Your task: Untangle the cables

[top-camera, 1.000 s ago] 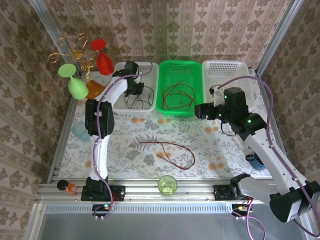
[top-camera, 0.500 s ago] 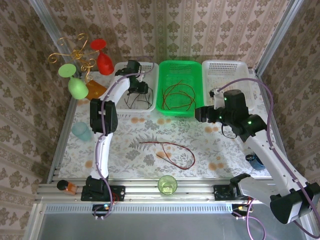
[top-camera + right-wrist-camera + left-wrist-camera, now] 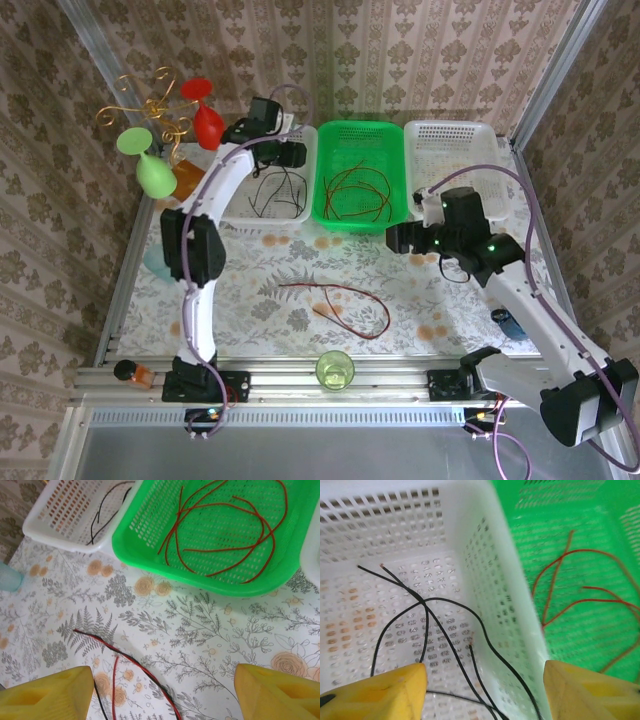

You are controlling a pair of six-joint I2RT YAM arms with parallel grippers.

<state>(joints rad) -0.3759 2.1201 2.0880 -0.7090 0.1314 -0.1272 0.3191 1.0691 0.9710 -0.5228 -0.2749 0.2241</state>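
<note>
The left claw [image 3: 290, 157] hangs over the left white basket [image 3: 300, 216], at the far side of the table [image 3: 250, 270]. Its two yellow fingers [image 3: 395, 690] stand wide apart and hold nothing. In the left wrist view, one finger is over the white basket. The other is by the wall next to the green basket [image 3: 580, 540]. Thin black cables [image 3: 422, 602] lie on the floor of the white basket, below the fingers. They curl and cross each other. Neither finger touches them.

Red cables [image 3: 182, 511] lie in the green basket in loose loops, and some cross. One more white basket [image 3: 450, 135] sits to the right of the green one.

The right claw [image 3: 164, 672] hangs above the table, just in front of the green basket. Its fingers are wide apart too, with nothing between them. Under it, loose cables [image 3: 125, 656], red and black, lie on the flowery table. They run side by side in a long curve, apart from the baskets.

A green cup [image 3: 335, 370] stands at the near edge of the table, between the two arms.
</note>
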